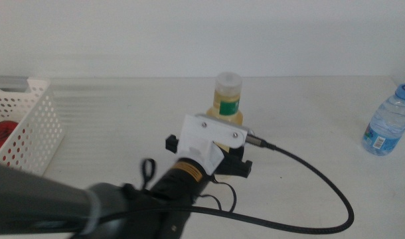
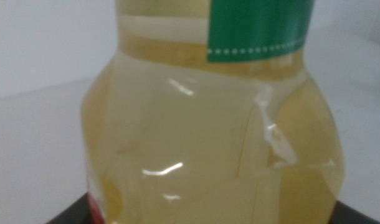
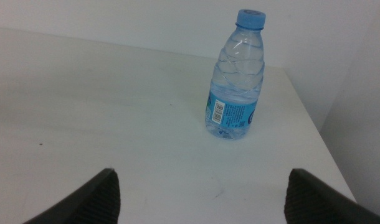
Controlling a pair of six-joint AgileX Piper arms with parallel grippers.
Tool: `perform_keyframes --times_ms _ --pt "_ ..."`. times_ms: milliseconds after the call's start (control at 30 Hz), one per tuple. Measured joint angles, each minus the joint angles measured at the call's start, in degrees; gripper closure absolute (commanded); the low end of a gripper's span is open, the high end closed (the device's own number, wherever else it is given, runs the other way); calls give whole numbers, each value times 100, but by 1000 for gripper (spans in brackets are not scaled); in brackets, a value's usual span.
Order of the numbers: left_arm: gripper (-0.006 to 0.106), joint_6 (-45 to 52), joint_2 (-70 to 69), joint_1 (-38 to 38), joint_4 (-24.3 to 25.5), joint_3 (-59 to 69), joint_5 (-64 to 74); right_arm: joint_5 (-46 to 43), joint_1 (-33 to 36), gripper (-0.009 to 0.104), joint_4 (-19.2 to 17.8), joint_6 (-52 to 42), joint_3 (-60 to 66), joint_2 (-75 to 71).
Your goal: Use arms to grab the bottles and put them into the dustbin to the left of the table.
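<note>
The left gripper (image 1: 219, 149) sits mid-table (image 1: 309, 106), with the yellow-liquid bottle (image 1: 226, 101) upright between its jaws and directly ahead of it. The dustbin (image 1: 30, 119) stands well off to that gripper's left at the table's edge, with the can (image 1: 2, 136) inside it. The water bottle (image 3: 235, 78) stands upright far to the left gripper's right, near the table's right edge, ahead of the right gripper (image 3: 199, 199) and apart from it
</note>
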Motion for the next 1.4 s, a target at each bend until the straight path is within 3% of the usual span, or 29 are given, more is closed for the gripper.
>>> perform_keyframes --times_ms 267,600,700,867,1167,1400 --pt "105 1076 -1879 -9 -188 120 1732 0 0 25 0 0 0 0" --pt "105 3080 -3178 -3 -1817 128 1985 0 0 25 0 0 0 0" --pt "105 3389 -3429 121 -1868 146 2347 0 0 25 0 0 0 0" --pt "105 2296 -3614 762 -802 124 3599 0 0 25 0 0 0 0" --pt "105 -834 -3617 2632 1833 -859 6868 0 0 25 0 0 0 0" --pt "105 -1588 -3555 3864 2523 -2021 9327 0 0 25 0 0 0 0"
